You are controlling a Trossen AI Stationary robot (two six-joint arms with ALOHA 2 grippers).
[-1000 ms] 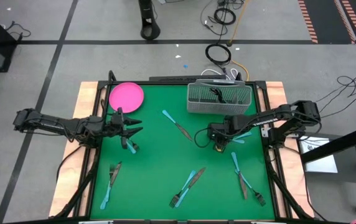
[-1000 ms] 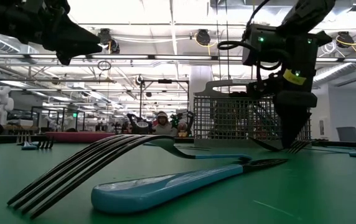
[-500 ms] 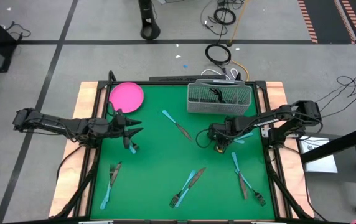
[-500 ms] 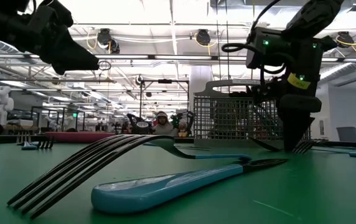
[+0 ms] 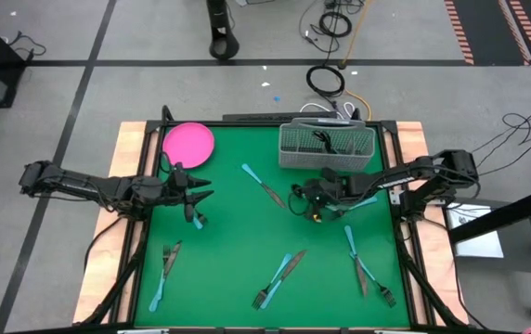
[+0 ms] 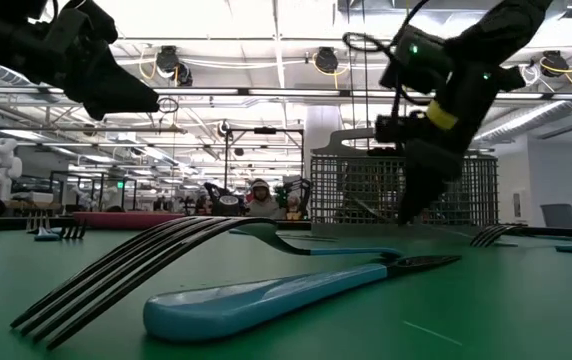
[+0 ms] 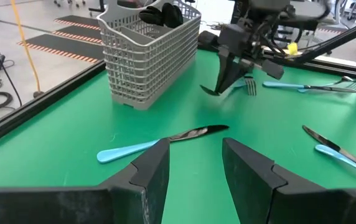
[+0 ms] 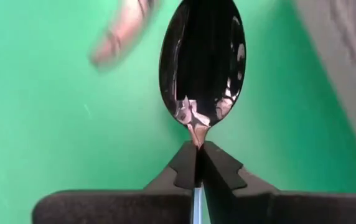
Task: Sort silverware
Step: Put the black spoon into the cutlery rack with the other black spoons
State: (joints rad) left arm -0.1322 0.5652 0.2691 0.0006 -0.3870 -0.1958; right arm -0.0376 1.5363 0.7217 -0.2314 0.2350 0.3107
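Shifted toward table centre, right tool clamps 1 spoon.

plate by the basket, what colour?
Solid pink, no pattern. The plate shows best in the high view, at the table's far left corner.

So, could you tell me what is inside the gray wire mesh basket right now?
The basket holds a few dark utensil heads that poke above its rim near the middle. Its mesh walls hide their handles, so their kind and number cannot be told.
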